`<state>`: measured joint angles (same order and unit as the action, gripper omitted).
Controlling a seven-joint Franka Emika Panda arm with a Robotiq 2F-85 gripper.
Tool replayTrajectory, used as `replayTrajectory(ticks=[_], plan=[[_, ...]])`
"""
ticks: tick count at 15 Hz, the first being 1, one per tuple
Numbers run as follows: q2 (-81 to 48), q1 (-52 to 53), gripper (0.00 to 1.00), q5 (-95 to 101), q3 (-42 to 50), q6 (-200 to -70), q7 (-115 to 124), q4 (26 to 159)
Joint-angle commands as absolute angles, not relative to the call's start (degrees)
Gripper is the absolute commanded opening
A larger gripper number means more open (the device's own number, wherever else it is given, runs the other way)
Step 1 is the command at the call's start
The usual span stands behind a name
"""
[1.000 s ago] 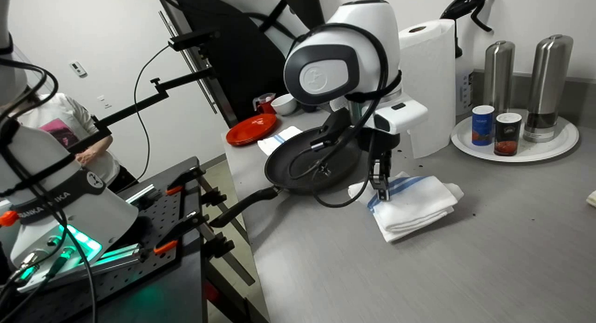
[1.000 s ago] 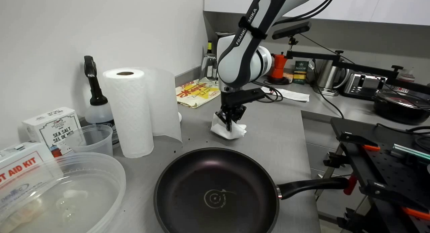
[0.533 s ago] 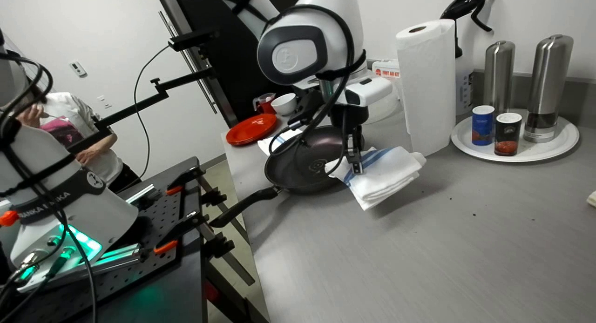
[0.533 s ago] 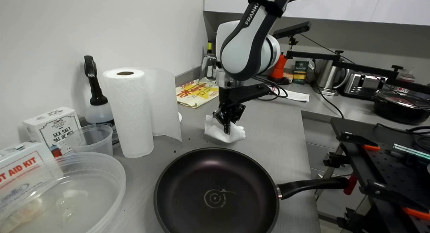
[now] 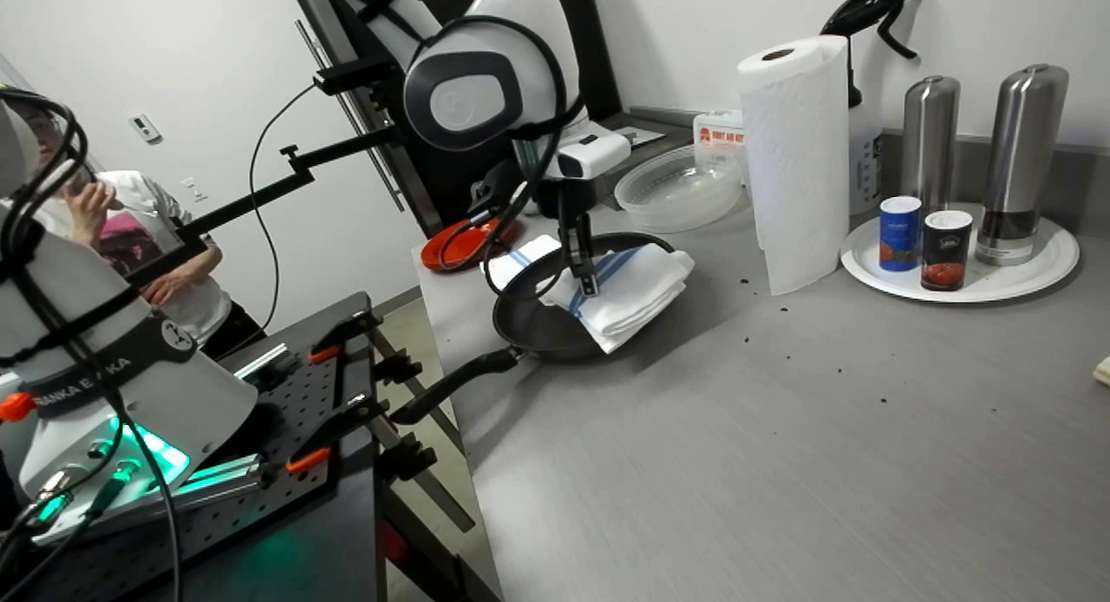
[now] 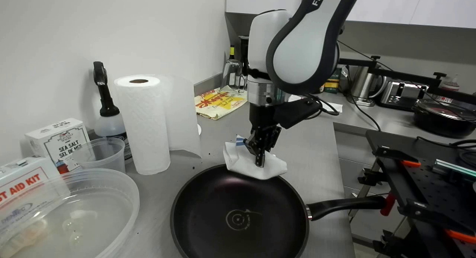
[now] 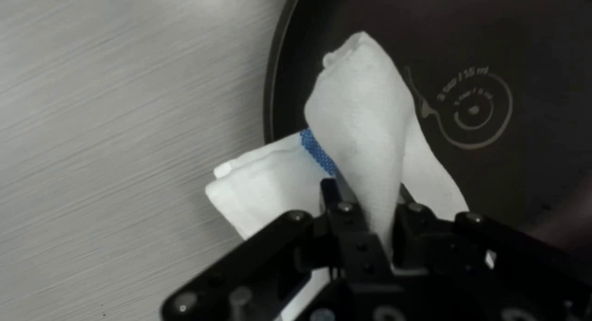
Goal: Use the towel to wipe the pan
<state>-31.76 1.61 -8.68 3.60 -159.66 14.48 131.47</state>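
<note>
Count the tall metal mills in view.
2, both in an exterior view: one mill on the white plate, right of the black canister; the other mill behind that and the blue canister, base hidden. More may be hidden.

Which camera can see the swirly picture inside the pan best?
The wrist view: the swirly picture looks biggest there, with the clearest lines. In an exterior view it shows smaller, on the inside of the pan. In an exterior view it can't be seen: the towel is in front.
</note>
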Motion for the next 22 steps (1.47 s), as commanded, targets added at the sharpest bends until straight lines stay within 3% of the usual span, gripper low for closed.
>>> replayTrajectory(ticks=[1,14,22], plan=[[-28.17,4.61,0.04,-7.44,3.3,-164.15,14.8,137.74],[-43.62,32.45,0.04,-9.45,18.24,-184.47,24.51,137.15],[-50.23,41.16,0.04,-19.48,24.87,-187.74,24.96,133.64]])
